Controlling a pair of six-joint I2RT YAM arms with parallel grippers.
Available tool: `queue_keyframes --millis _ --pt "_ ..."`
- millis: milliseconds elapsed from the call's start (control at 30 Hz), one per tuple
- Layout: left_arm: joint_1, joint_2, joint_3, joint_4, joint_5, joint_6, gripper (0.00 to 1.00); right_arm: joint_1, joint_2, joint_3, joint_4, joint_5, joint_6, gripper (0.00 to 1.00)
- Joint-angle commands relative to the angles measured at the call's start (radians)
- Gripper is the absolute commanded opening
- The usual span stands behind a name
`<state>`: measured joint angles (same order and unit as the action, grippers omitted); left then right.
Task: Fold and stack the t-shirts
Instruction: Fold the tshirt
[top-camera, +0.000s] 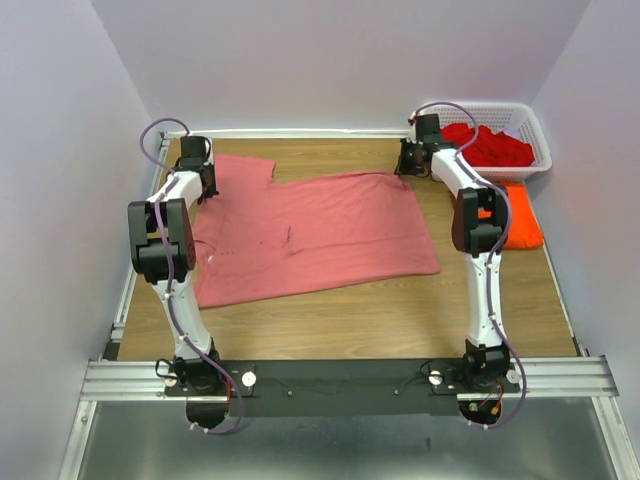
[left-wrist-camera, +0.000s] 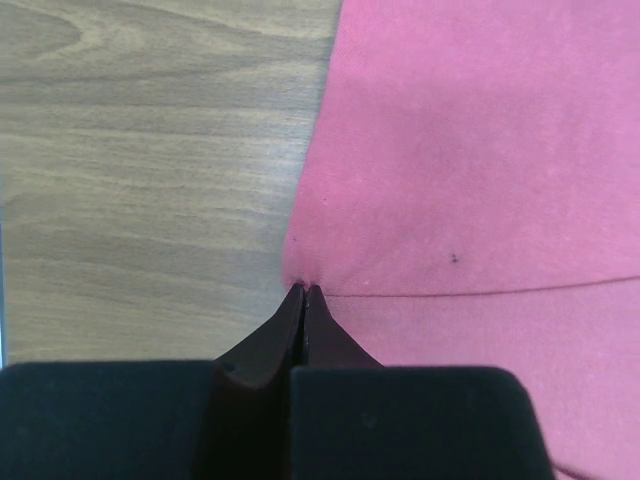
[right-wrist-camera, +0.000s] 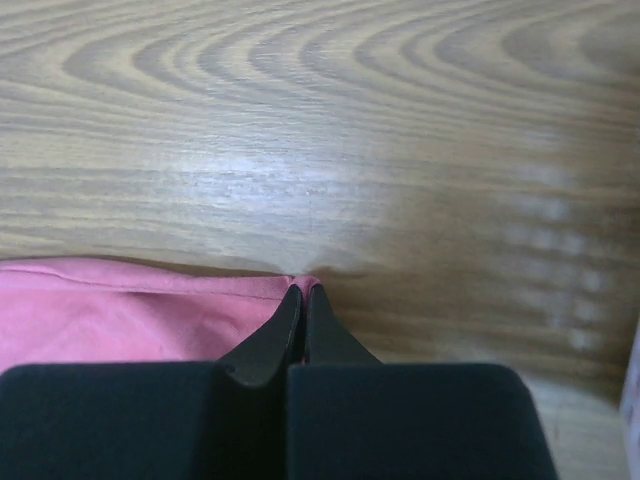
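Observation:
A large salmon-pink t-shirt (top-camera: 310, 235) lies spread flat across the wooden table. My left gripper (top-camera: 203, 180) is at its far left edge; in the left wrist view my left gripper (left-wrist-camera: 303, 290) is shut on the edge of the pink t-shirt (left-wrist-camera: 470, 150). My right gripper (top-camera: 407, 160) is at the shirt's far right corner; in the right wrist view my right gripper (right-wrist-camera: 304, 285) is shut on the corner of the pink t-shirt (right-wrist-camera: 110, 310). Deep red t-shirts (top-camera: 488, 145) fill the basket. A bright orange t-shirt (top-camera: 520, 220) lies at the right.
A white lattice basket (top-camera: 532, 128) stands at the far right corner. Grey walls close in the table on three sides. The bare wooden table (top-camera: 340, 320) shows in front of the pink shirt.

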<state>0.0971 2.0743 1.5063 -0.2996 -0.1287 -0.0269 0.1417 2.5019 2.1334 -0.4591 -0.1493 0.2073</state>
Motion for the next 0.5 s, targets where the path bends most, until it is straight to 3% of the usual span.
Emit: queue_keyframes --millis 0,467 --pt "0.010 -0.079 -0.015 0.024 0.031 -0.011 0.00 -0.013 -0.080 -0.038 -0.032 -0.019 0.027 0.01" --pt "0.015 -0.148 -0.080 0.056 0.055 -0.011 0.00 -0.030 -0.161 -0.081 -0.033 -0.033 0.029 0.01"
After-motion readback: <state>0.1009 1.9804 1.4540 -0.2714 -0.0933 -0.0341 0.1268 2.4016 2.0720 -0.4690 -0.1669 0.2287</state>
